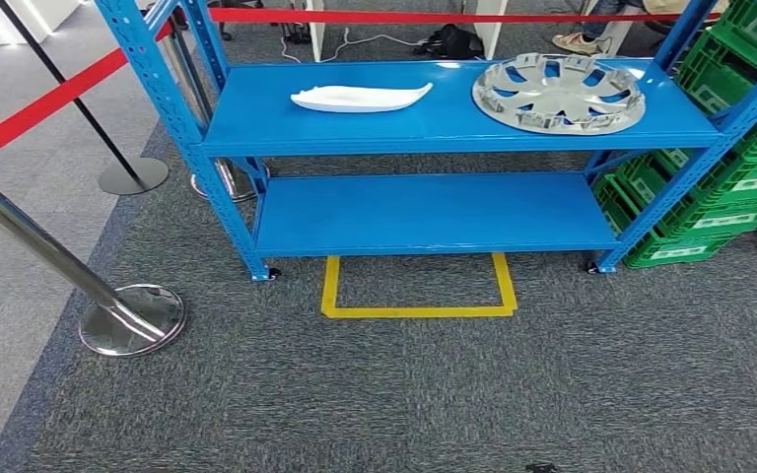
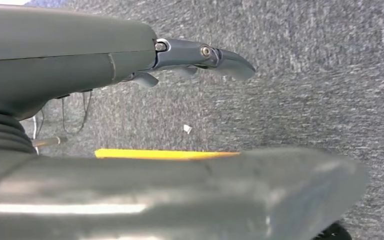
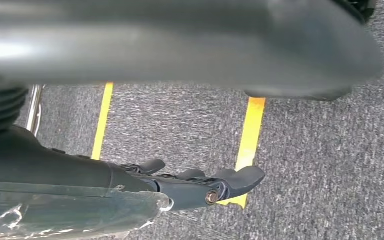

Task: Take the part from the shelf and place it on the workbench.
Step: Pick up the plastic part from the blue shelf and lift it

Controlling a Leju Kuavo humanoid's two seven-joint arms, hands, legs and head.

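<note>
On the top board of the blue shelf [image 1: 256,138] lie two parts: a long white curved part [image 1: 360,97] toward the left and a round silver wheel cover [image 1: 558,93] at the right. In the left wrist view my left hand [image 2: 130,115] hangs over the grey carpet, thumb and dark fingers [image 2: 205,54] apart, nothing between them. My right hand [image 3: 180,125] hangs the same way in the right wrist view, its dark fingers [image 3: 220,185] spread and empty. Both hands are far from the shelf.
A yellow taped square [image 1: 416,288] marks the carpet in front of the shelf. Green crates [image 1: 739,148] are stacked at the right. Chrome stanchion posts [image 1: 123,315] with red belts [image 1: 44,103] stand at the left. A person's shoe [image 1: 577,41] shows behind the shelf.
</note>
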